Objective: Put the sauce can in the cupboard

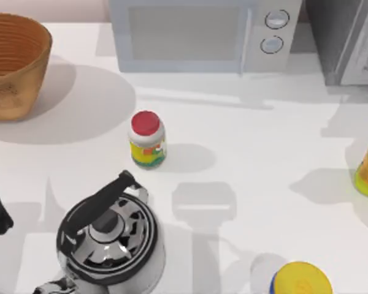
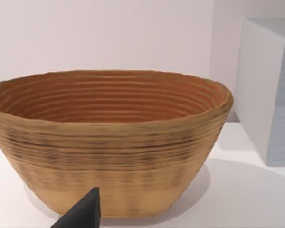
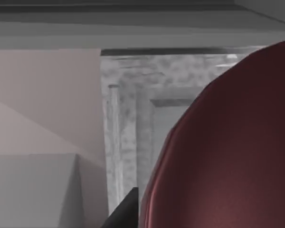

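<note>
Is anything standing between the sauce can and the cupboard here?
Nothing visible does. In the right wrist view the sauce can sits right at the right hand, and the pale framed panel of the cupboard lies straight beyond it with open space between. The left hand is parked facing the basket.

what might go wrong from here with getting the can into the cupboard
In the right wrist view the dark maroon top of the sauce can sits very close to the camera, with the grey cupboard frame just beyond; the can may clip that frame going in. How firmly the right end effector grips the can is hidden, so it might slip.
</note>
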Robot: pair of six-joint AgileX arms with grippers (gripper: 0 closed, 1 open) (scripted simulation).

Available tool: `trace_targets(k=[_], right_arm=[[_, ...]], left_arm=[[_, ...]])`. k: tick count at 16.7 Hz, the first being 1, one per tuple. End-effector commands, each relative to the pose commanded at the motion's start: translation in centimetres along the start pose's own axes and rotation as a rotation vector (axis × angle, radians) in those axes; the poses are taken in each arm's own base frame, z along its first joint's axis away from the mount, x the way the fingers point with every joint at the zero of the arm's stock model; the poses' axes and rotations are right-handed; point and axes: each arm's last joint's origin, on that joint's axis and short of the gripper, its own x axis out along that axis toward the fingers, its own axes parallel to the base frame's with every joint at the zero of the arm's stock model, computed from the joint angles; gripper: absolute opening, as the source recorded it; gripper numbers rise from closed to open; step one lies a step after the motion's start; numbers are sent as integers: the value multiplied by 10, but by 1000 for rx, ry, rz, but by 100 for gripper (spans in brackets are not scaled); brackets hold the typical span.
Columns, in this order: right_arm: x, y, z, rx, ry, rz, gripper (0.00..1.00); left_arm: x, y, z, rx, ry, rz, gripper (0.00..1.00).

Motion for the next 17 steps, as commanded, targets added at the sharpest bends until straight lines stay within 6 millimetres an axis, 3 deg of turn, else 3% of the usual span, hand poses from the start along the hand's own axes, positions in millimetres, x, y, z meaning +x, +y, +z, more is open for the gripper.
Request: trace_targets(k=[4,8,12,17], right_arm=[[48,16,51,-14,54,3,0],[75,31,93,-9,22,30,0],[85,41,109,-3,-3,58,0],[85,41,109,-1,-4,57,0]], left_arm=[[0,0,0,0,0,0,100],[0,0,0,0,0,0,100],[0,0,0,0,0,0,100],[0,0,0,0,0,0,100]])
